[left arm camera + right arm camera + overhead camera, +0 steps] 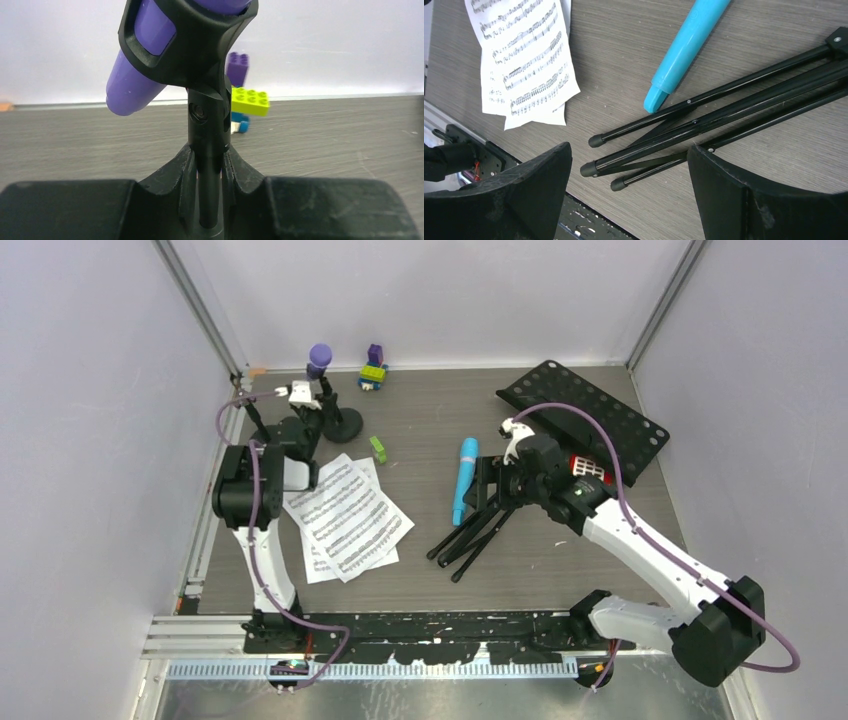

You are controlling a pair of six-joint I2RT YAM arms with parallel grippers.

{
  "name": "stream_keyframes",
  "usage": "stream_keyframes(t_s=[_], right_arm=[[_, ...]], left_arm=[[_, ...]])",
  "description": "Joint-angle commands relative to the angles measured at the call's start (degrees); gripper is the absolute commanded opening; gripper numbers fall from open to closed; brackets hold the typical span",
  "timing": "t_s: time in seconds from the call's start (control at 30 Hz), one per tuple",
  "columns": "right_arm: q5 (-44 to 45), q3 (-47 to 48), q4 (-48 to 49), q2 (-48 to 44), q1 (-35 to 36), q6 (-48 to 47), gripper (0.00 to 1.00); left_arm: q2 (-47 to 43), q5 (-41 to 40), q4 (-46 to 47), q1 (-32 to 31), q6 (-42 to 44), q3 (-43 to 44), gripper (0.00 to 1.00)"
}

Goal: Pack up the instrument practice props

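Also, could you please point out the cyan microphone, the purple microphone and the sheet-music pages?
cyan microphone (pixel 464 482): top external view, mid-barrel.
purple microphone (pixel 132 82): left wrist view, lower barrel.
sheet-music pages (pixel 348 515): top external view, top page's middle.

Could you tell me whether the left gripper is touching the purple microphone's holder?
Touching: the left wrist view shows the left gripper shut on the mic holder, no gap.
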Motion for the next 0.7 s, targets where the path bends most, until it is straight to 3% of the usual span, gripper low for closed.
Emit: stream_keyframes(t_s=[0.0, 0.2, 0.33, 0.4, 0.5, 0.6, 0.67], right_arm=[[1.53, 2.46, 0.63, -4.20, 0.20, -0.14, 0.90], [3.18, 2.19, 1.76, -7.91, 0.24, -0.22, 0.90], [3.12, -0.46, 8.13, -13.31, 0.23, -3.09, 0.90], [1.89, -3.20, 14.35, -17.03, 0.18, -4.57, 0.90], [-1.58, -9.35, 31.27, -23.37, 0.25, -7.70, 0.90], [-5.17, -16.22, 48.32, -27.83, 0.20, -11.42, 0.92], [-8.18, -18.02, 54.73, -28.25, 0.26, -14.19, 0.93]], left_arm=[[-11.11, 7.07, 6.88, -0.26, -1.62, 0.06, 0.00], [-20.76, 13.36, 1.98, -0.26, -1.96, -1.55, 0.00], [-27.95, 19.54, -5.18, -0.26, -4.63, -1.66, 0.00], [-31.46, 21.13, -7.92, -0.52, -7.41, -1.97, 0.00], [-37.73, 22.07, -14.23, -1.73, -10.28, -2.97, 0.00], [-44.54, 22.11, -27.06, -4.52, -10.15, -3.05, 0.00], [-48.76, 23.46, -34.72, -7.46, -8.84, -2.85, 0.00]])
